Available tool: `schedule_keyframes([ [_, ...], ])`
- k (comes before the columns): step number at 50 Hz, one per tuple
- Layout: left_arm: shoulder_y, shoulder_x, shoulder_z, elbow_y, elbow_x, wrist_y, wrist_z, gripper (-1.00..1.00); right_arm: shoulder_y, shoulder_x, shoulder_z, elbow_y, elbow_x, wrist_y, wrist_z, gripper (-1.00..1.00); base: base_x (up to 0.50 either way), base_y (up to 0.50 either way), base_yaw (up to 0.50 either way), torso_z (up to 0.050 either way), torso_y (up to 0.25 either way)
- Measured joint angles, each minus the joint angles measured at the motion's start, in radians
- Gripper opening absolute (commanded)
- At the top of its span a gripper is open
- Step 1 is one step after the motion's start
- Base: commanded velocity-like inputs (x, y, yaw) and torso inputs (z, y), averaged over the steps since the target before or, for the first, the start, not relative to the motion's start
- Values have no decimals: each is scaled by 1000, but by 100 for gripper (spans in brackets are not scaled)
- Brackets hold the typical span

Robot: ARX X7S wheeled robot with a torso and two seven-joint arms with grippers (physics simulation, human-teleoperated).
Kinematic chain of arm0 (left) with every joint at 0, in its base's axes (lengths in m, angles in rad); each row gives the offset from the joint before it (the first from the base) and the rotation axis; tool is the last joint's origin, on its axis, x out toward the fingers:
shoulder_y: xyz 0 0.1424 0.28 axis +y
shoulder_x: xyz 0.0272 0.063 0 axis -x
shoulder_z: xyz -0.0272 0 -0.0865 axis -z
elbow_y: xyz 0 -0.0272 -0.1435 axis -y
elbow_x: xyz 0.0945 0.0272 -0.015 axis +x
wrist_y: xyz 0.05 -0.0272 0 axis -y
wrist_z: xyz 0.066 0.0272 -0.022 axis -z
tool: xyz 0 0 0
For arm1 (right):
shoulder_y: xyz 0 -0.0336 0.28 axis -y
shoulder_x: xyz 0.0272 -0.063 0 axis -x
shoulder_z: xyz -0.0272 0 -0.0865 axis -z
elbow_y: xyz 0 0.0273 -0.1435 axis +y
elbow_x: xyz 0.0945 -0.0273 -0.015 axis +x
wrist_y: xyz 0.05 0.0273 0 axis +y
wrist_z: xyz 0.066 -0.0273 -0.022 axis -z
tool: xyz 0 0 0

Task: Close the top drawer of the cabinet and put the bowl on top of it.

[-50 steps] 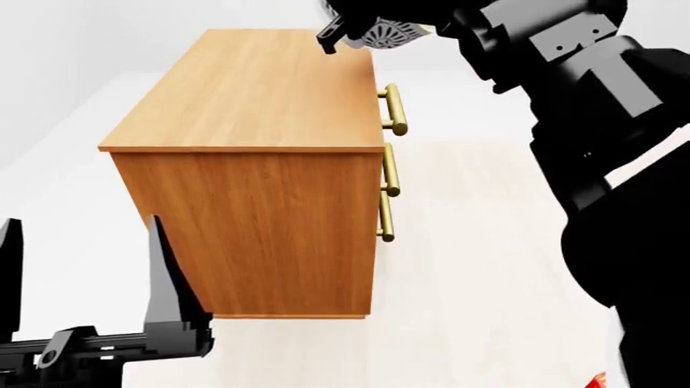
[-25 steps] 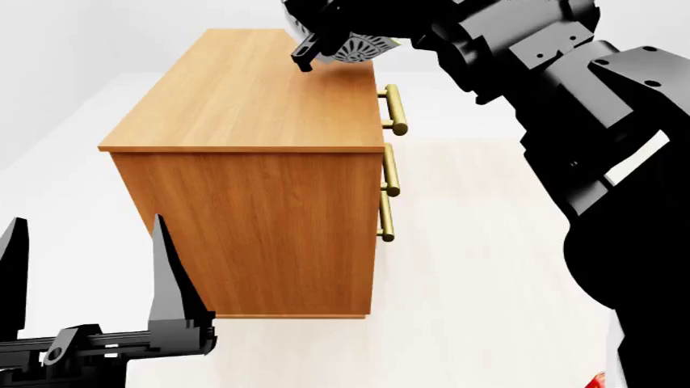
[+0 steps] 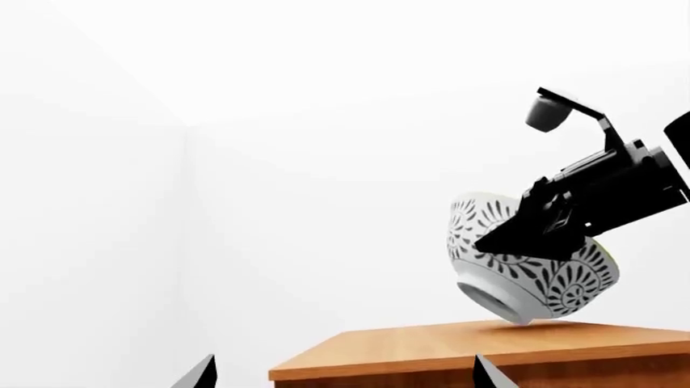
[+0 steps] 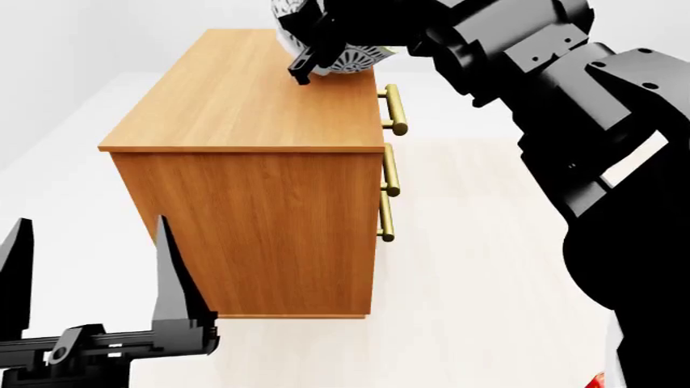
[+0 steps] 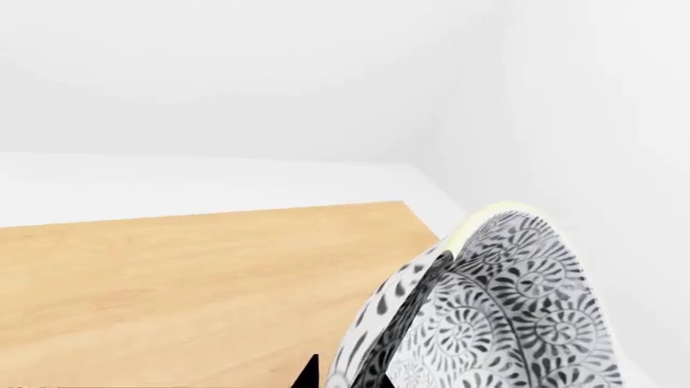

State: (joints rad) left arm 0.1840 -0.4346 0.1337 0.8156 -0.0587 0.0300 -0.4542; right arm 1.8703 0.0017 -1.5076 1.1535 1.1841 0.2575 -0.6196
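The white bowl [image 4: 351, 59] with a dark leaf pattern hangs tilted, close over the back part of the cabinet [image 4: 254, 97] top. My right gripper [image 4: 310, 56] is shut on the bowl's rim. In the left wrist view the bowl [image 3: 525, 279] has its foot just above the wooden top [image 3: 474, 349]; whether they touch is unclear. In the right wrist view the bowl [image 5: 506, 311] fills the corner beside the cabinet top [image 5: 194, 275], with my right gripper [image 5: 345, 376] clamping its wall. The top drawer's brass handle [image 4: 396, 109] lines up with the two handles below. My left gripper [image 4: 92, 242] stands open and empty, low beside the cabinet.
Pale floor [image 4: 474, 242] spreads in front of the drawer fronts. White walls stand behind the cabinet. A small red thing [image 4: 596, 378] shows at the lower right edge of the head view. My right arm [image 4: 582, 121] reaches over the handles.
My right gripper has carried the bowl left and lower, from past the cabinet's back right corner to over its top. The left gripper has barely shifted.
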Motion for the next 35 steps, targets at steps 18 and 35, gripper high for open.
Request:
schedule_keyframes([
  [18,-3,0,8,-4,3,0,-4,100,0,-1,-9,2,57,-10,-82,100,0,0,0,0,0],
  [35,-4,-2,11,-7,4,2,-9,100,21,-2,-30,17,206,-21,-141,100,0,0,0,0,0],
])
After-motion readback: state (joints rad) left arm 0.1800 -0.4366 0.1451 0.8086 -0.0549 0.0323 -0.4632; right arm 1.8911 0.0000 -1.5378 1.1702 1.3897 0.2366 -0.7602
